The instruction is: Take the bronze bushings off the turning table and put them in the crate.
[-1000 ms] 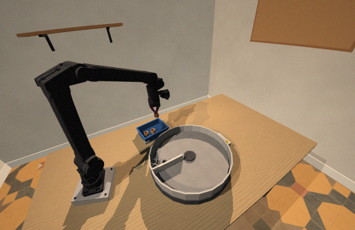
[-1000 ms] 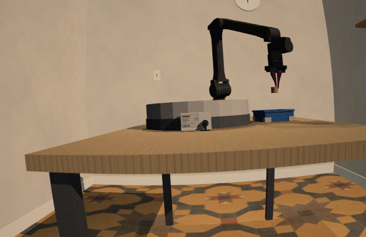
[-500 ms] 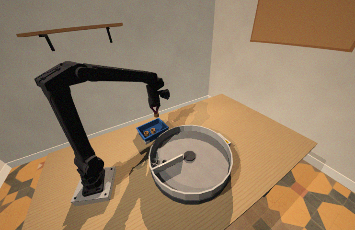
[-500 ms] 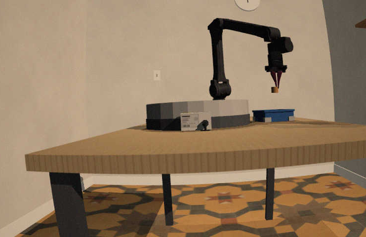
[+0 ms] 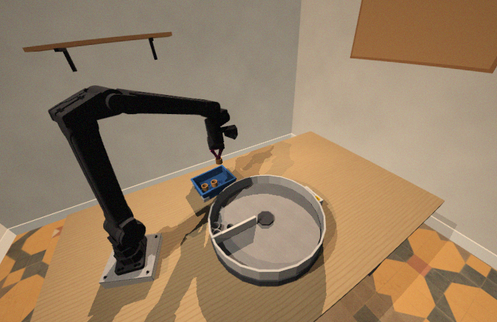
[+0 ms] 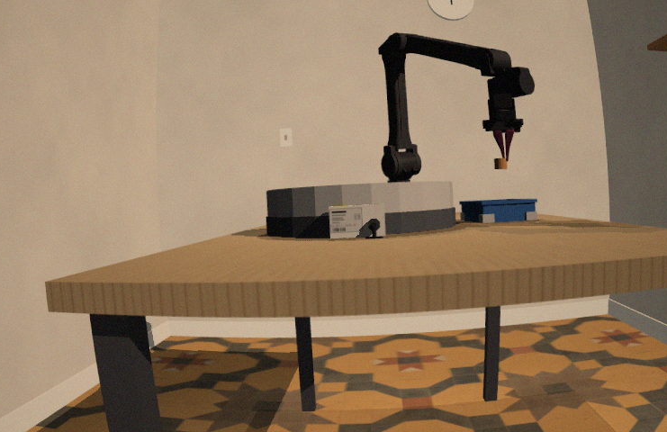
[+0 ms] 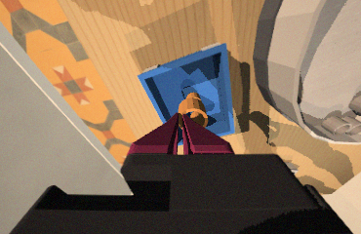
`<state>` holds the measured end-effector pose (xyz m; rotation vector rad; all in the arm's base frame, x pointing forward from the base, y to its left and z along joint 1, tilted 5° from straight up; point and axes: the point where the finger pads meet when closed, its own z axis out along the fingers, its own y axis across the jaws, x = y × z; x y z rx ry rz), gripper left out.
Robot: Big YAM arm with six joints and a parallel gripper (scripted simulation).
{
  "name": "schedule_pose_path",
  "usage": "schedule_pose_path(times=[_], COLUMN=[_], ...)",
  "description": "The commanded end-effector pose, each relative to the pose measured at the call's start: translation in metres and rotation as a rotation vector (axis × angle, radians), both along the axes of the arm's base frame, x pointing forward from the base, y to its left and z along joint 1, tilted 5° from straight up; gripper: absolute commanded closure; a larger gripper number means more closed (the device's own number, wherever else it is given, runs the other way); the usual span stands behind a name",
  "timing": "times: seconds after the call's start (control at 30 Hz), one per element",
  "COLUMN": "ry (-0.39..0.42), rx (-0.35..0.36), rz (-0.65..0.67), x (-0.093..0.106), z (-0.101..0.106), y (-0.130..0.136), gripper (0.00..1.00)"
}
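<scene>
My gripper [image 5: 218, 157] [image 6: 506, 159] [image 7: 180, 117] is shut on the wall of a bronze bushing [image 5: 218, 162] [image 6: 500, 164] [image 7: 186, 105] and holds it in the air above the blue crate [image 5: 227, 175] [image 6: 507, 211] [image 7: 229, 88]. Two more bronze bushings, one at the left [image 5: 204, 187] and one beside it [image 5: 214, 182], stand in the crate in the top view. The wrist view partly hides them behind the held one. Grey steel bushings [image 5: 216, 225] [image 7: 336, 125] lie on the turning table [image 5: 290, 239] [image 6: 420, 195] [image 7: 330, 34], close together by its wall. I see no bronze bushing on it.
A pale divider [image 5: 235, 227] crosses the turning table from its wall toward the dark hub [image 5: 265, 218]. The table's high rim stands close beside the crate. A white labelled box [image 6: 347, 221] stands against the turning table's outer side. A shelf [image 5: 100, 40] hangs on the wall.
</scene>
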<state>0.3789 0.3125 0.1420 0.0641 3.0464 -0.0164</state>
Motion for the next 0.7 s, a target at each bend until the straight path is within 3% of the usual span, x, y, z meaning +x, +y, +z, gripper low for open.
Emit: schedule_pose_path(times=[0.0, 0.67], ry=[-0.037, -0.039], rx=[0.029, 0.03], rz=[-0.009, -0.004], x=[0.0159, 0.0155], z=[0.0202, 0.0203], y=[0.0166, 0.0213], gripper=[1.0, 1.0])
